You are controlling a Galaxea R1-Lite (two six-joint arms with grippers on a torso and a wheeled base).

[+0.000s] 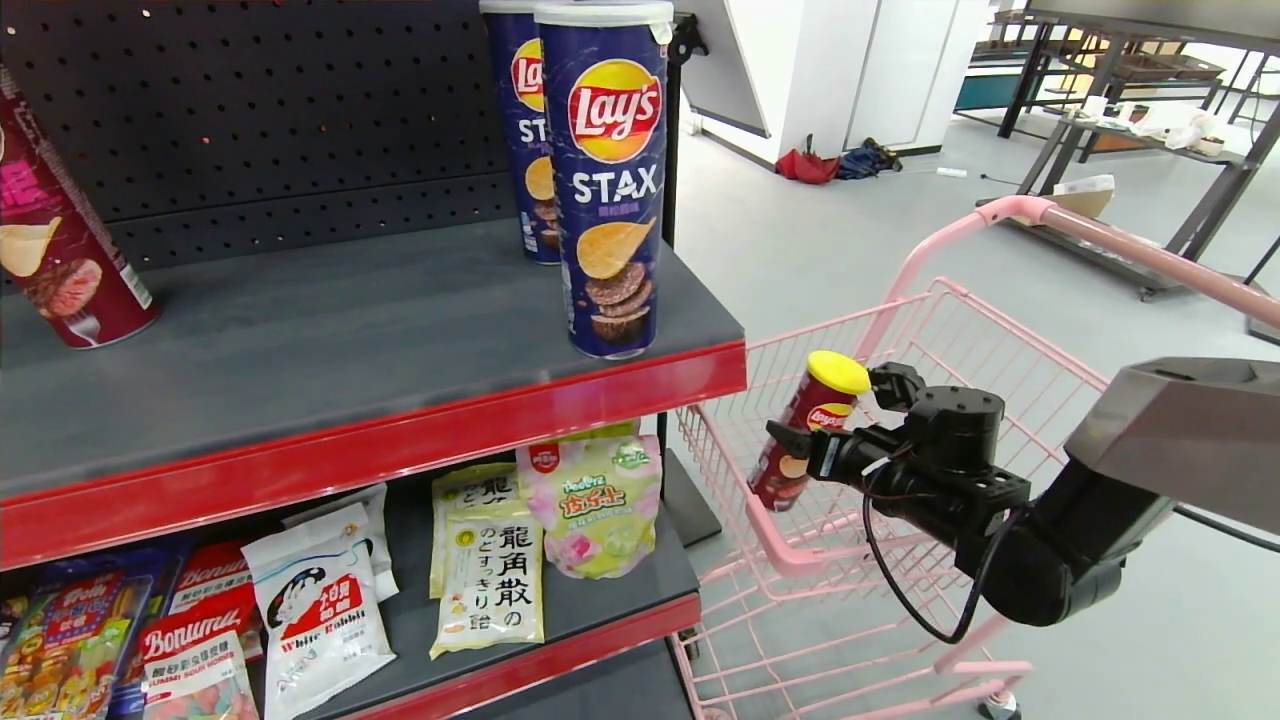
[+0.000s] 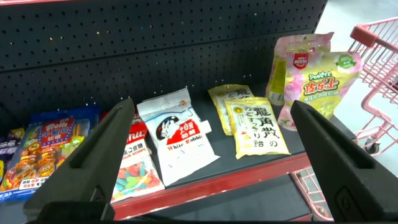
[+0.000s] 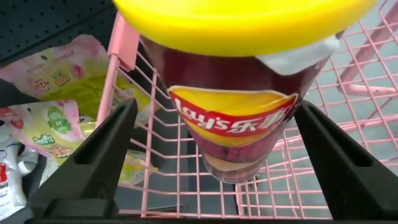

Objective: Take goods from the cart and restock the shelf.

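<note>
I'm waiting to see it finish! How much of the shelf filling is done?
Three chip cans already stand on the top shelf. The right hand is open around a red can with a yellow lid in the pink cart. Still left: setting that can on the shelf.
</note>
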